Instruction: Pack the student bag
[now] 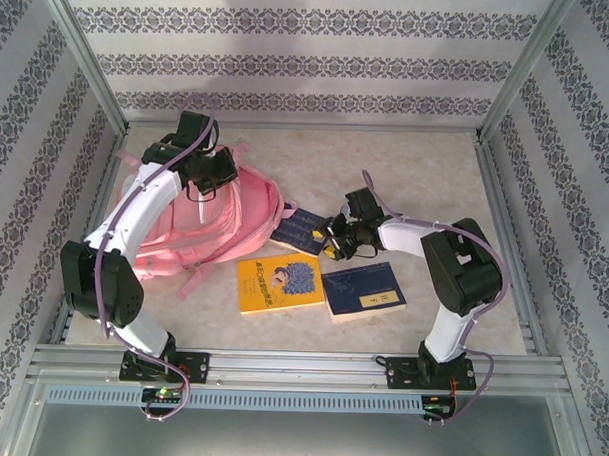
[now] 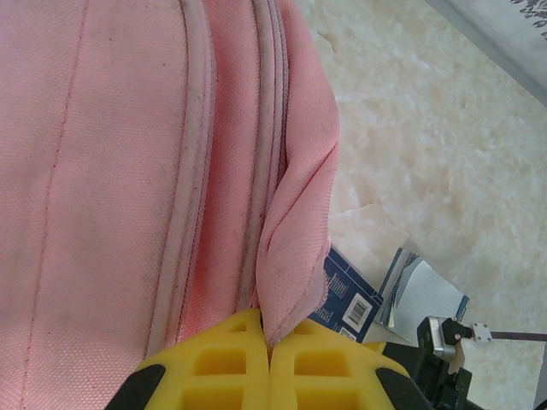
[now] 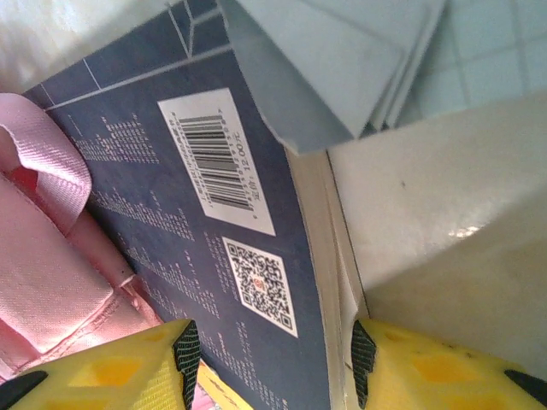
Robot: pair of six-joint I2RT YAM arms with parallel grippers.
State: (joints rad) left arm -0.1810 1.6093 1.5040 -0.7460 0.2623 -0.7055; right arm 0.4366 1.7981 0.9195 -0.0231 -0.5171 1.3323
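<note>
Pinched in the shut left pincer (image 2: 269,346), the student bag (image 2: 102,171) is held, presumably to admit the book (image 3: 171,213) straddled by the parted right pincer (image 3: 273,354).

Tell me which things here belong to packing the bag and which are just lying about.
Job: student bag, navy book beside it, yellow book, blue book, likely.
Lying about: pale blue booklet by the navy book, perhaps.

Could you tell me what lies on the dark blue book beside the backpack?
A pale blue booklet covers one corner of the dark blue book; the cover beneath it is hidden.
</note>
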